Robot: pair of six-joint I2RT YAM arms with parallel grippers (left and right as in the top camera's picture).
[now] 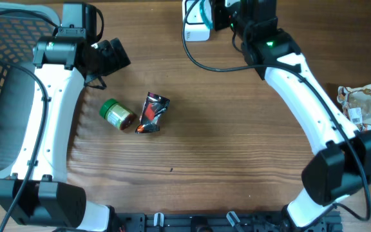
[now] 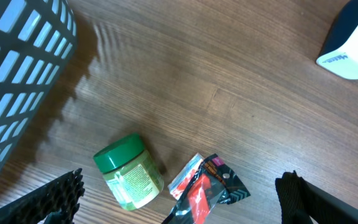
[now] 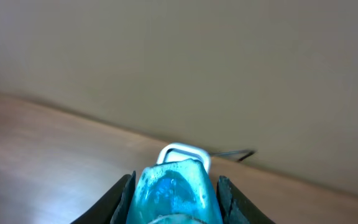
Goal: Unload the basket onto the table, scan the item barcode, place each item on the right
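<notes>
Both arms are built of white, rounded links between black joints: left arm, right arm. A thin black cable runs back from the jaws along each. A green light glows just behind the right jaws. The left fingers are black with toothed edges.

The table was mid-brown wood with a fine, streaky grain. The jar had a bright green lid and a pale green label with white print. The packet was glossy black with red, orange and white patches. The scanner was white and black. The basket was a grey lattice. The left arm and right arm were white with black joints.
</notes>
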